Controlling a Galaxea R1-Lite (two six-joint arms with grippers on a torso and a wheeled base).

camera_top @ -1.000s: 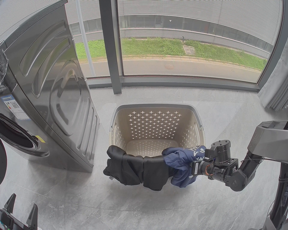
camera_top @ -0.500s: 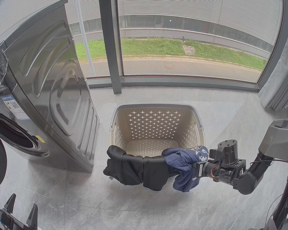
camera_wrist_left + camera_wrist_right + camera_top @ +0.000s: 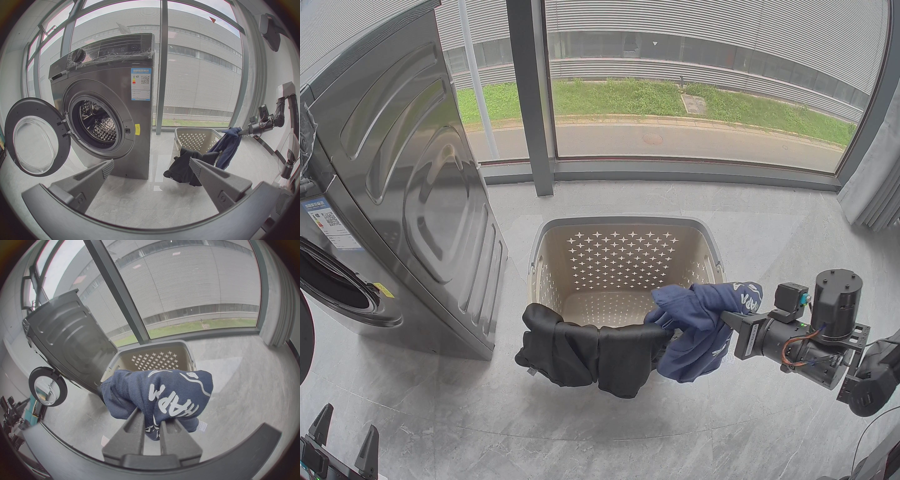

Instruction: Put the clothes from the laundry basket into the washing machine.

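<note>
Head view: the right arm comes in level from the robot's right, its forearm lying across the floor line. The right hand (image 3: 731, 320) points toward the robot's left and is pinched on a dark blue garment (image 3: 697, 325) with white lettering. The cloth is bunched over the near right corner of the beige laundry basket (image 3: 625, 221) and sags below the hand. A black garment (image 3: 590, 353) lies draped over the basket's near rim, its long side running along it. The left hand (image 3: 344, 437) sits low at the robot's left, fingers spread.

Left wrist view: the left hand's two fingers stand wide apart with nothing between them, facing the washing machine (image 3: 142, 131). Its round door (image 3: 34, 136) is swung open. Farther off, the blue garment hangs from the right hand with its long axis near vertical. Its lower end is close to the black garment; whether they touch cannot be told.

Right wrist view: the right hand's fingers are pressed together on a fold of the blue garment, which bulges out ahead of them toward the basket.
</note>
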